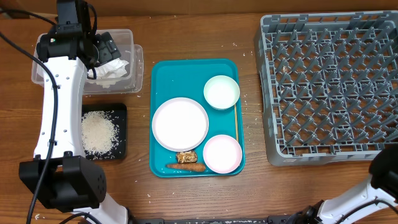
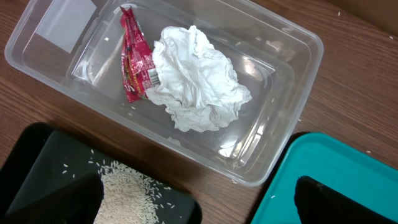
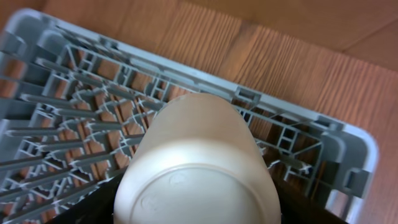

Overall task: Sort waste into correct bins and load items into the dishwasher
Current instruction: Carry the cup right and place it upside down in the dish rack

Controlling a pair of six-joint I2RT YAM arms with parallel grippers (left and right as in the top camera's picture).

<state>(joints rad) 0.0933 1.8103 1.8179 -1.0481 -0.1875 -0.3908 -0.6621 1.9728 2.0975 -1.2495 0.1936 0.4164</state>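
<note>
Cup [image 3: 196, 143], beige, base toward the camera, in the opening right gripper [image 3: 198, 211] above a corner of the grey rack [image 1: 323, 87]. On the teal tray [image 1: 165, 74] we count carrot [image 1: 186, 166], pink bowl [image 1: 222, 153], plate [image 1: 180, 124] and green bowl [image 1: 221, 91], all awaiting sorting or loading. Farthest, the clear bin [image 2: 292, 93] holds tissue [image 2: 196, 78] and wrapper [image 2: 134, 59]; left gripper [image 2: 196, 183] hangs wide open, empty.

The beige cup [image 3: 199, 168] runs off the 6 o'clock edge and covers all but dark slivers of my right claw [image 3: 199, 208]. Overhead, my left arm [image 1: 59, 99] hides the clear bin's [image 1: 138, 62] 9 o'clock half. The dish rack [image 1: 329, 81] is cropped at 3 o'clock.
</note>
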